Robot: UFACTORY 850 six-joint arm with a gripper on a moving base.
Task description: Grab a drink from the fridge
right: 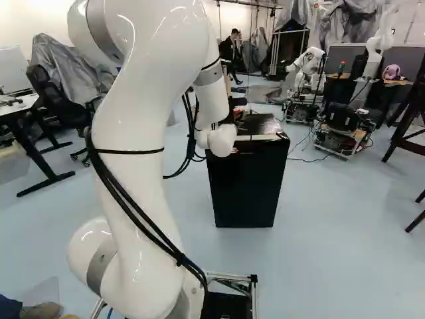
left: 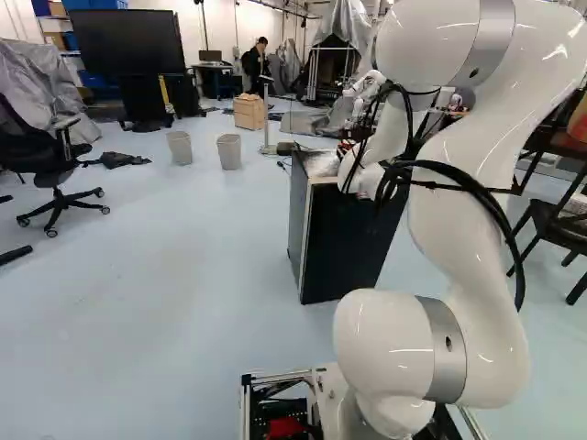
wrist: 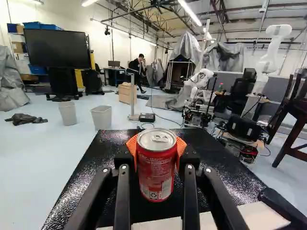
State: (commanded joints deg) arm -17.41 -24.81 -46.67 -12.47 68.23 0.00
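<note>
The gripper (left: 347, 147) shows only in part in the left base view, beyond the arm's white wrist at the top of a small black fridge (right: 244, 189). In the wrist view my gripper (wrist: 156, 155) is shut on a red drink can (wrist: 156, 173), an orange pad pressing each side. The can is upright with its silver lid facing up and its tab unopened. Under and around it lies the fridge's glossy black top (wrist: 108, 148); whether the can's base touches that surface I cannot tell. The fridge's inside is not visible.
Two grey bins (left: 229, 151) and a wooden box (left: 249, 111) stand beyond the fridge on the left. Another robot (right: 309, 66) is farther back, with a wheeled base (right: 342, 136) nearby. Dark chairs (left: 555, 215) stand at the right, an office chair (left: 55, 160) at the left.
</note>
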